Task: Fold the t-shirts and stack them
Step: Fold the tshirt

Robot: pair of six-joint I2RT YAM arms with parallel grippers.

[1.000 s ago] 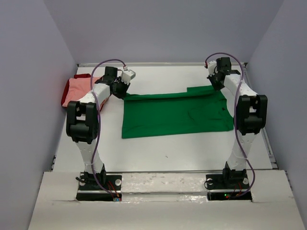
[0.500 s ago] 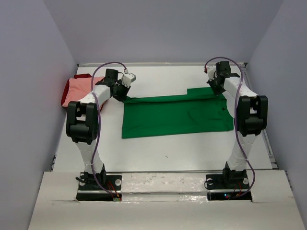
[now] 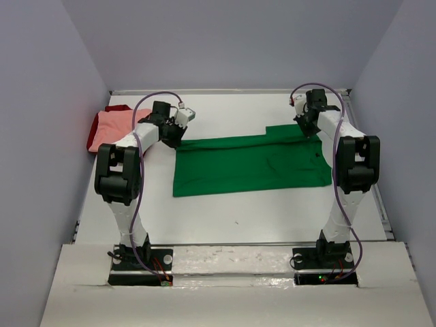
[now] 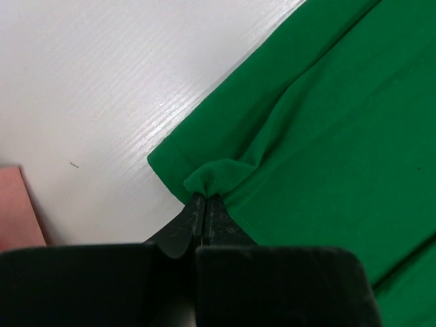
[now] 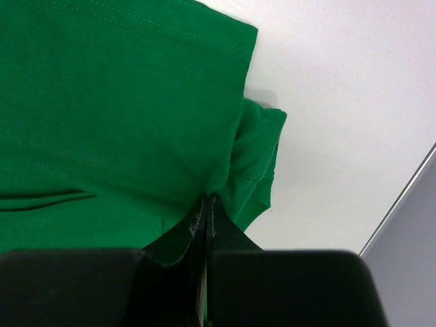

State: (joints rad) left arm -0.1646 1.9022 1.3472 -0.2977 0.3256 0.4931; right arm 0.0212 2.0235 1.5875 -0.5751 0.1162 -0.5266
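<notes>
A bright green t-shirt (image 3: 252,163) lies spread across the middle of the table, folded lengthwise. My left gripper (image 3: 173,138) is shut on its far left corner, where a small bunch of green t-shirt cloth (image 4: 211,176) is pinched between the jaws of my left gripper (image 4: 206,197). My right gripper (image 3: 311,129) is shut on the far right corner, with green t-shirt cloth (image 5: 136,116) puckered at the tips of my right gripper (image 5: 209,199). A salmon pink t-shirt (image 3: 117,122) sits folded at the far left on top of a dark red t-shirt (image 3: 95,133).
The grey side walls stand close on the left and right. A raised metal rail (image 3: 231,90) runs along the table's far edge. The pink shirt's edge (image 4: 17,211) shows at the lower left of the left wrist view.
Both grippers have moved toward the near side and lower, carrying the green shirt's far edge. The lifted far edge now lies flatter on the table.
</notes>
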